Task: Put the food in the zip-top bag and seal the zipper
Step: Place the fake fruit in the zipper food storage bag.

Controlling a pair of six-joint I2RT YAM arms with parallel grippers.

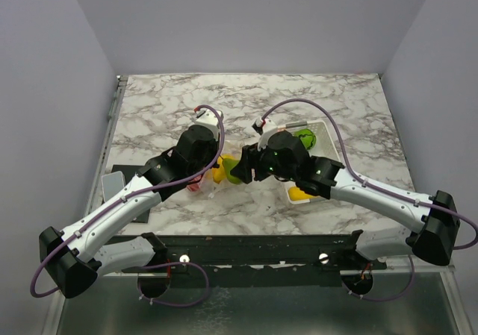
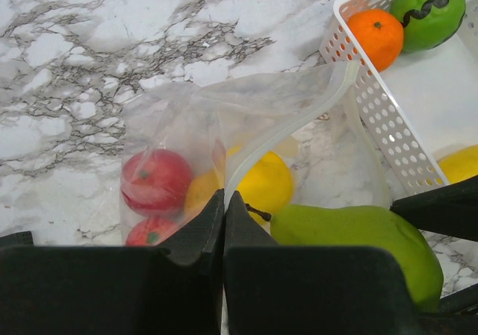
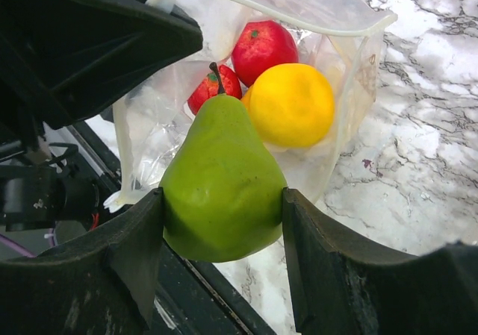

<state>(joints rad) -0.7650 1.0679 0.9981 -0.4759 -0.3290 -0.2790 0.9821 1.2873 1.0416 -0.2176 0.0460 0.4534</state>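
White-and-grey marbled desk (image 1: 299, 96): the surface on which all items are carried.

White rectangular perforated plastic tray (image 2: 377, 119): set just beside the bag. A round orange toy fruit (image 2: 376, 36), a green ball with a dark wavy stripe (image 2: 428, 10) and a yellow toy piece (image 2: 459, 163) are seen in it, not yet transferred.

See-through thin plastic zip-top bag (image 2: 172, 119): stood on the desk between the two arms, mouth open. The film is judged light and limp, and likely to sag or slide unless its mouth is held. The left gripper (image 2: 224, 201) is pressed together on the mouth edge.

Glossy green toy pear (image 3: 222, 178): pinched across its wide belly by the right gripper (image 3: 222, 208), stem pointing toward the open mouth, not yet inside. It is judged rigid, light and slippery, so the belly is taken as the safest hold.

Round yellow toy fruit (image 3: 291, 104) and two red toy fruits (image 3: 263, 48): already lodged in the bag. The yellow one lies directly behind the mouth and is judged to obstruct the pear's path.

Narrow clear press-seal zipper (image 3: 261, 3): unsealed, bowed open along the mouth, and judged stiffer than the film, hence the preferred gripping place.
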